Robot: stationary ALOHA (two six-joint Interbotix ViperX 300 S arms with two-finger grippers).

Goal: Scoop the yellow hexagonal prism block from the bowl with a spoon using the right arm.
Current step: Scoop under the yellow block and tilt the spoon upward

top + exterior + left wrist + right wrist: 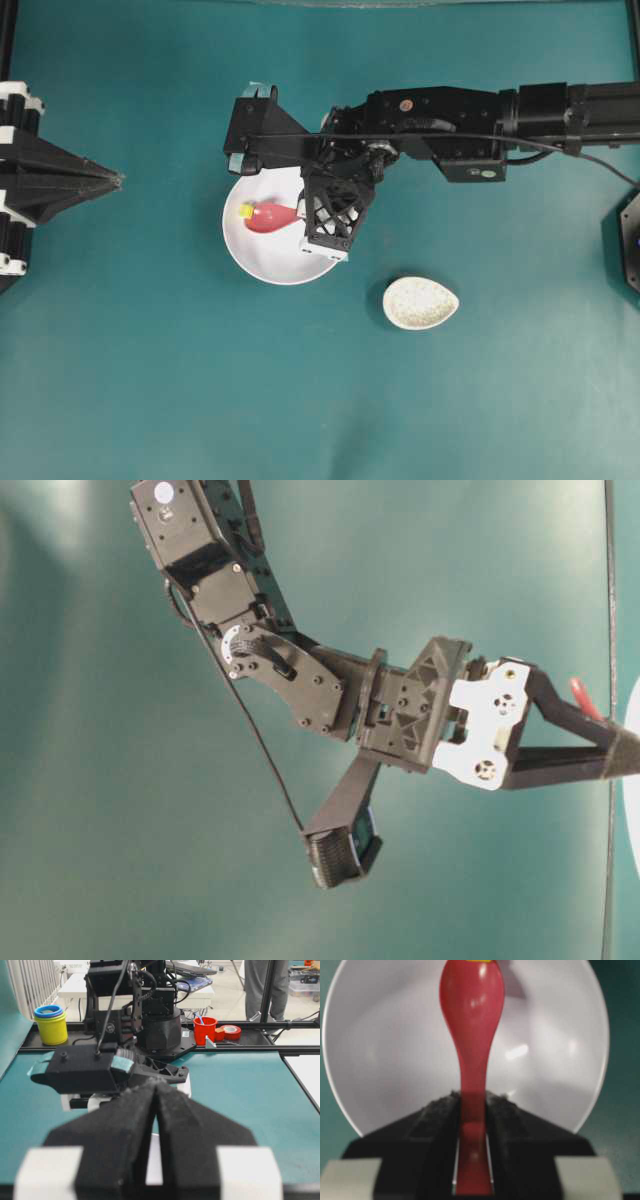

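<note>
The white bowl [270, 255] stands mid-table. Over it, my right gripper [302, 213] is shut on the handle of the pinkish-red spoon [268, 217], whose scoop points left inside the bowl. The tiny yellow block [246, 211] is at the scoop's far tip; whether it lies in the scoop I cannot tell. In the right wrist view the spoon [472, 1005] runs up from my right gripper [471, 1102] across the bowl [385, 1035], with the block [480, 961] at the top edge. My left gripper [118, 180] is shut and empty at the far left, well clear of the bowl.
A small speckled off-white dish [420, 302] lies on the teal mat to the lower right of the bowl. The right arm [450, 120] stretches in from the right edge. A yellow tub [51, 1025] and a red cup [205, 1030] stand beyond the table's far rail.
</note>
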